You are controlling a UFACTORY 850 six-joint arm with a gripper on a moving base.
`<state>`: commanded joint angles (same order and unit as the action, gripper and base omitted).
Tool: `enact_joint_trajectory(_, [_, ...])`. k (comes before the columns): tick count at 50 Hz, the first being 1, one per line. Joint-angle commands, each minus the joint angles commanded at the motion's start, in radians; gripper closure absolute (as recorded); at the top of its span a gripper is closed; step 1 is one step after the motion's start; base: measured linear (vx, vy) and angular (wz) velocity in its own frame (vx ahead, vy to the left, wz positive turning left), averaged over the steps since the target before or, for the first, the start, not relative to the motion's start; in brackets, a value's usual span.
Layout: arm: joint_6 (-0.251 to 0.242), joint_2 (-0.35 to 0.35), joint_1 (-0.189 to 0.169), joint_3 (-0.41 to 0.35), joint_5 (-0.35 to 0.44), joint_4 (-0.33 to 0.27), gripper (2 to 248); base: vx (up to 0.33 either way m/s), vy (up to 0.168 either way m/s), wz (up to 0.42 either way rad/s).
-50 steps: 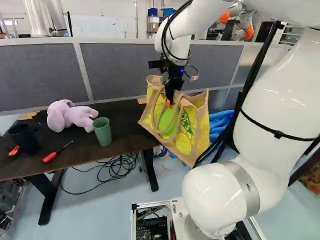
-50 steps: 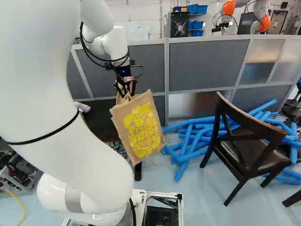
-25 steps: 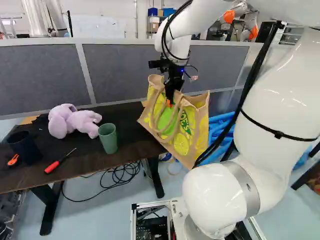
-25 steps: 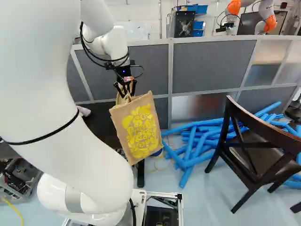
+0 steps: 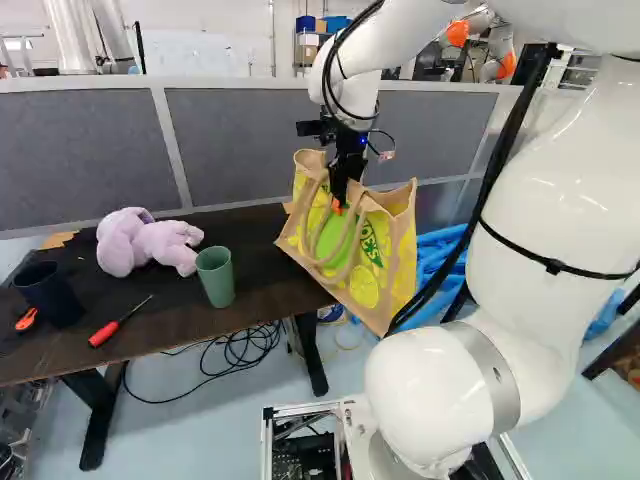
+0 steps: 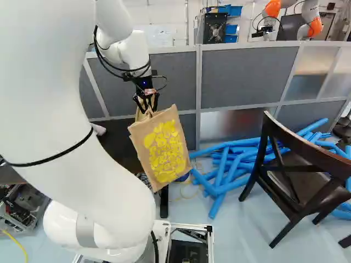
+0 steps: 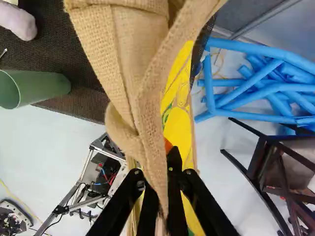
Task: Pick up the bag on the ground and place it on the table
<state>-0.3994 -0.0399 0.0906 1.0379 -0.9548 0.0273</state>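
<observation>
Black two-finger gripper with orange pads (image 5: 338,203) closed on the tan woven bag with yellow print (image 6: 164,150), a strip of its fabric pinched between the fingers. Bag hangs tilted from it, by the near right end of the dark brown table (image 5: 250,300) in left base view. On table: lavender plush toy (image 5: 160,243), green cup (image 5: 216,278), red-handled screwdriver (image 5: 105,333), dark blue cup (image 5: 48,295). Blue foam tubes (image 6: 236,159) lie on the floor near a dark wooden chair (image 6: 296,156).
</observation>
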Motion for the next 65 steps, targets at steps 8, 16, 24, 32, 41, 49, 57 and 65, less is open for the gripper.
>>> enact_joint_trajectory(8, [0.000,-0.016,0.011,0.017,0.003,0.009,228,0.000,0.000,0.000])
enact_joint_trajectory(16, [0.000,-0.036,0.028,0.039,0.008,0.021,228,0.000,0.000,0.000])
enact_joint_trajectory(24, [0.000,-0.058,0.046,0.063,0.010,0.038,228,0.000,0.000,0.000])
enact_joint_trajectory(32, [0.000,-0.081,0.064,0.089,0.017,0.064,228,0.000,0.000,0.000])
enact_joint_trajectory(41, [0.000,-0.107,0.084,0.118,0.028,0.098,228,0.000,0.000,0.000])
enact_joint_trajectory(49, [0.000,-0.131,0.099,0.145,0.033,0.137,228,0.000,0.000,0.000])
enact_joint_trajectory(57, [0.000,-0.156,0.108,0.175,0.034,0.175,228,0.000,0.000,0.000])
enact_joint_trajectory(65, [0.000,-0.182,0.116,0.206,0.034,0.189,228,0.000,0.000,0.000])
